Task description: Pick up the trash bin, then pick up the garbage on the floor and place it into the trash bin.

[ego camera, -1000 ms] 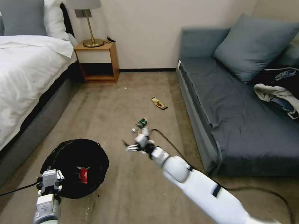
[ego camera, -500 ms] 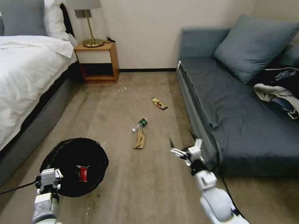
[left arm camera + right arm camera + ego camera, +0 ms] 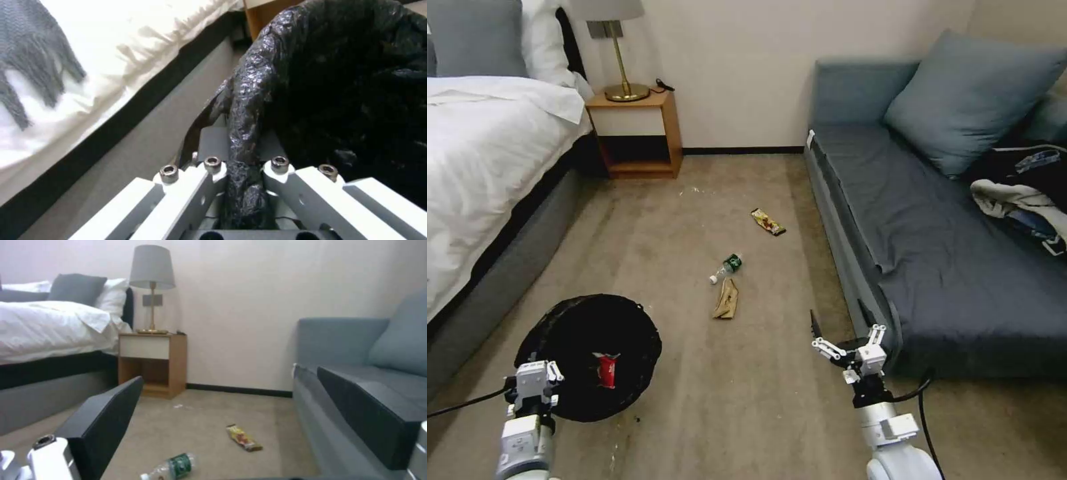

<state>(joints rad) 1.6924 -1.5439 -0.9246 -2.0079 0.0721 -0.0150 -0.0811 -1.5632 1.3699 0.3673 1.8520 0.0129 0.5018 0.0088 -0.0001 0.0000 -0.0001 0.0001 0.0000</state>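
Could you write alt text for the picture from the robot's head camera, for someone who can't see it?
A robot's left gripper holds the rim of a black-lined trash bin containing a red-and-white snack packet. Its open right gripper hovers beside a grey sofa, while a bottle, paper bag and candy wrapper lie on the carpet.

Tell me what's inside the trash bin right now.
The trash bin, held at its rim by the left tool, contains a red-and-white snack packet on the black liner. The bag's folds may hide anything else.
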